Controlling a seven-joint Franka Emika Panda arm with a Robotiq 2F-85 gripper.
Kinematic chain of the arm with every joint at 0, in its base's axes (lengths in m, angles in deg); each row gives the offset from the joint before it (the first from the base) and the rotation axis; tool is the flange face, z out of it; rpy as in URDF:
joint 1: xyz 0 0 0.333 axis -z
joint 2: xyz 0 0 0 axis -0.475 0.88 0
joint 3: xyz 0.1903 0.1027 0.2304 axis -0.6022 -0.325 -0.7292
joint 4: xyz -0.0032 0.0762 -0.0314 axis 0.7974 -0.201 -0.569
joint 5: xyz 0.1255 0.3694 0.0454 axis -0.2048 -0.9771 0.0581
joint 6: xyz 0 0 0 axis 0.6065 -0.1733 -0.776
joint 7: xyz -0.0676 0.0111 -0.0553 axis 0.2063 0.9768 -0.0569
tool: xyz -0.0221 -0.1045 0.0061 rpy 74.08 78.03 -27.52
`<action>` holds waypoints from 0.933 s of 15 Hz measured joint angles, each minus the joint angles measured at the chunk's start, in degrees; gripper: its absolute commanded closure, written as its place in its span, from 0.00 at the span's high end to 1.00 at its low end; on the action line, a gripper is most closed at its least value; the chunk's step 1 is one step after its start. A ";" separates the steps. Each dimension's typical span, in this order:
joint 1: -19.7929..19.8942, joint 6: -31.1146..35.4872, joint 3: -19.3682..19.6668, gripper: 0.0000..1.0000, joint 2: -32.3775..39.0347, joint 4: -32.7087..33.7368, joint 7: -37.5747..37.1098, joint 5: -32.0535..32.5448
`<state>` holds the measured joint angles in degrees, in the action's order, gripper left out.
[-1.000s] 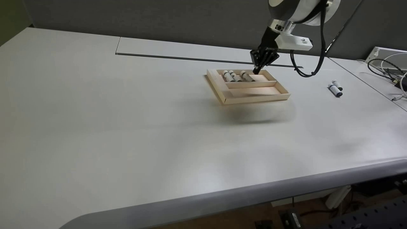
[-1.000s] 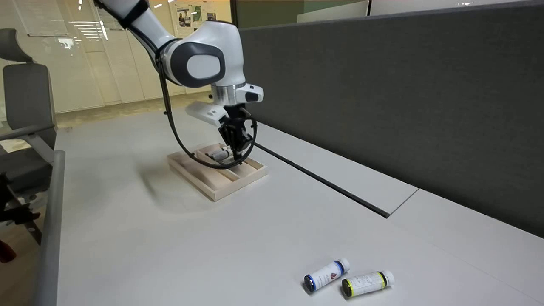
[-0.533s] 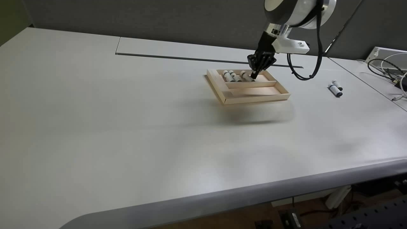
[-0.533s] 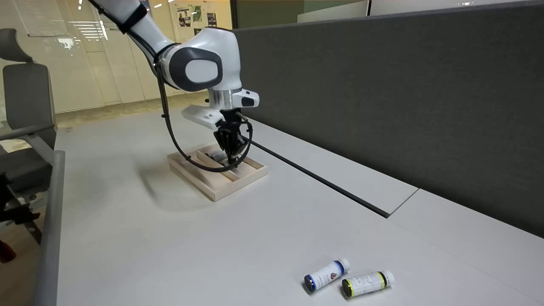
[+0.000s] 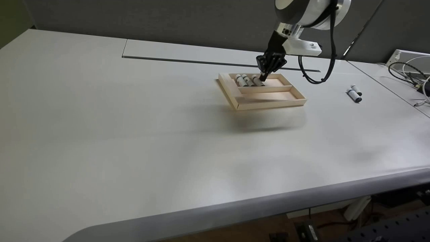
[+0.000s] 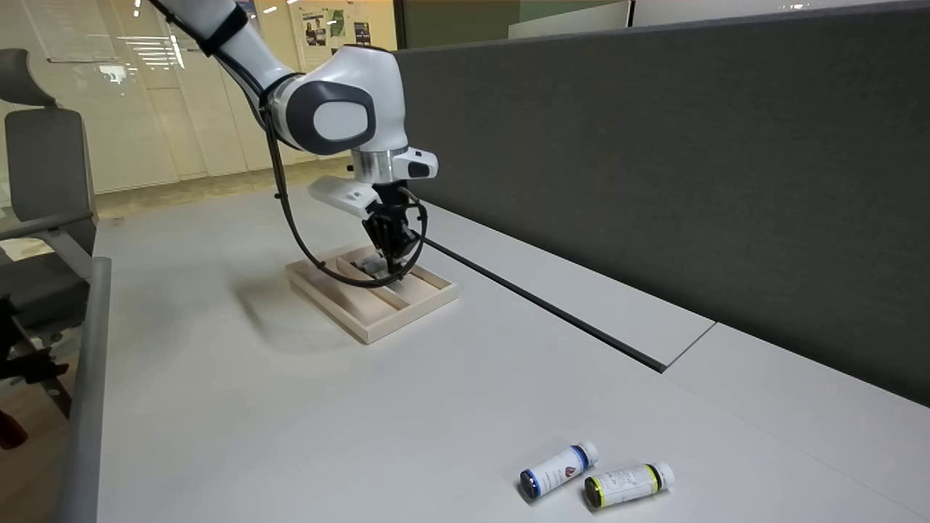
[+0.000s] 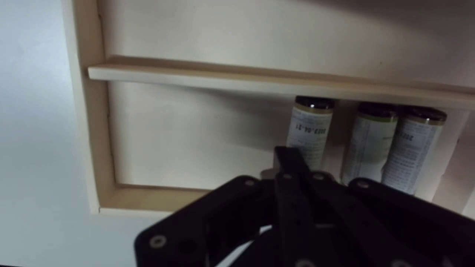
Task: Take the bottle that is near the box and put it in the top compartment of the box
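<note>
The box is a shallow light wood tray with a divider; it also shows in an exterior view. Three small whitish bottles with dark ends lie in the section behind the divider, which I take as the top compartment. The bottle closest to my gripper lies a little apart from the other two; it shows in an exterior view. My gripper is shut with nothing between its fingers. Its tips are low in that section, against or just over this bottle's side. The bottle's lower end is hidden.
Two more bottles lie on the table away from the box, one with blue bands and one with yellow bands. A grey partition stands behind the table. Cables lie at the table's far right.
The gripper has come down into the section, then moved left and slightly up in an exterior view. The closest bottle has shifted left, toward the other two. The gripper has stayed shut.
</note>
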<state>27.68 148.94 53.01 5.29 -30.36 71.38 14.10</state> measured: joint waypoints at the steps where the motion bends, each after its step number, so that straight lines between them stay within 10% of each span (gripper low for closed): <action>1: -0.01 -0.01 -0.04 0.00 0.00 0.00 0.00 0.00; 14: -0.18 -0.42 -1.34 0.00 1.01 0.90 0.00 0.02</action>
<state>27.50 148.52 51.67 6.30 -29.47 71.39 14.12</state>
